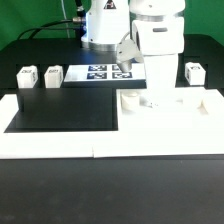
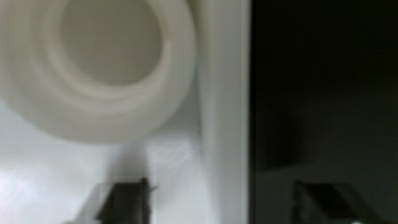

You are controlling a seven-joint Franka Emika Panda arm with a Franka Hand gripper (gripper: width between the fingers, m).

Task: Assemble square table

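Gripper (image 2: 222, 203) jaws stand apart in the wrist view and clamp nothing: one of the fingers (image 2: 125, 200) is over white plastic, the other is over the dark surface, and the straight edge of the plate runs between them. The black tabletop (image 1: 100, 190) fills most of the exterior view. On it lie the long white rails (image 1: 50, 146), which make a frame around a black area on the exterior view's left. The robot arm (image 1: 155, 40) comes down from above at the exterior view's right and hides a part of what is behind it. Under the arm lies the square white plate (image 1: 190, 105), flat on the tabletop, just beside the rails, on the exterior view's right. The wrist view shows this plate very near, with one round socket (image 2: 107, 50) at its corner, close to the edge. Behind the frame, near the arm's base, lies the marker board (image 1: 95, 72) with its printed tags. Three small white legs (image 1: 27, 76) show clearly, all loose on the tabletop and apart from the plate: two near each other at the exterior view's left, beside the marker board, and one at the far right, behind the plate.
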